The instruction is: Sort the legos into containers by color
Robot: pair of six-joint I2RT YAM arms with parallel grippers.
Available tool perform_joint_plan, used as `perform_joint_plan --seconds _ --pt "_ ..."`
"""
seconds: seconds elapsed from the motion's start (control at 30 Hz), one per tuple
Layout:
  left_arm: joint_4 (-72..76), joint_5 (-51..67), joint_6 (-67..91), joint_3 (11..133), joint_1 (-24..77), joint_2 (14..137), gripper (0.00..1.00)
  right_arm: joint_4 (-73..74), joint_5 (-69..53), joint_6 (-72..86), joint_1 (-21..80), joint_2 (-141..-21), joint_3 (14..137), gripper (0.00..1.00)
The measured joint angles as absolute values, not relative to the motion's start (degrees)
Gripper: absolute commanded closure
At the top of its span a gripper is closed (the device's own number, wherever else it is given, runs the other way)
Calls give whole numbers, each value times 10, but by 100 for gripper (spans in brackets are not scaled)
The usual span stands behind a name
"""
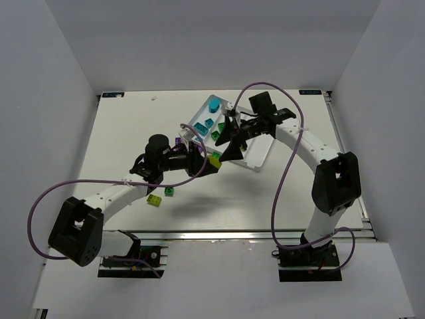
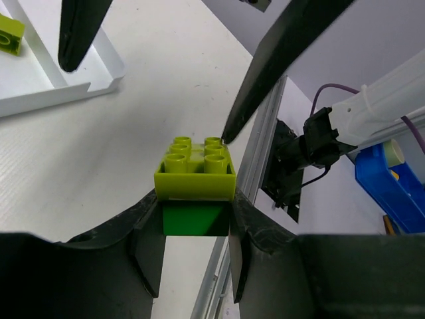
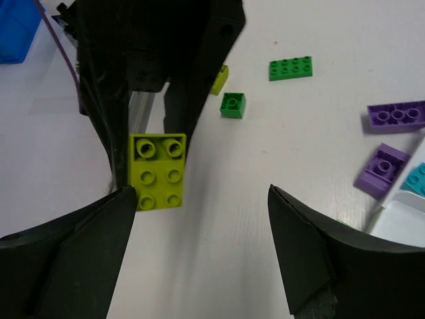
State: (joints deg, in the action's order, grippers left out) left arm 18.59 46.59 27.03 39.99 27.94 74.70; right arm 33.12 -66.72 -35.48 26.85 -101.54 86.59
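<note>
The white tray [image 1: 257, 158] lies far-centre on the table [image 1: 265, 206]. We find the left gripper [image 2: 196, 222] clenched on a yellow-green brick [image 2: 196, 174] beside the tray's near edge. The right gripper [image 3: 199, 199] hangs released above it, one fingertip [image 2: 239, 113] near its studs.

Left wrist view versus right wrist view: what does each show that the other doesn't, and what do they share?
Only left wrist: a green face under the held brick, and a second yellow-green brick lying in the tray. Only right wrist: loose green bricks and purple bricks on the table. Both: the yellow-green held brick clamped in the left gripper, and the right gripper open and empty.
</note>
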Motion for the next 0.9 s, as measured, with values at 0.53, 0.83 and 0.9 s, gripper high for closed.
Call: perform_joint_plan --seconds 0.53,0.83,0.9 --pt "184 462 274 399 283 747 100 498 -706 -448 312 -1064 929 52" --pt "176 465 253 399 283 743 100 560 -706 -498 309 -1083 963 89" --pt "170 465 248 399 283 741 100 570 -706 -507 309 -1085 966 97"
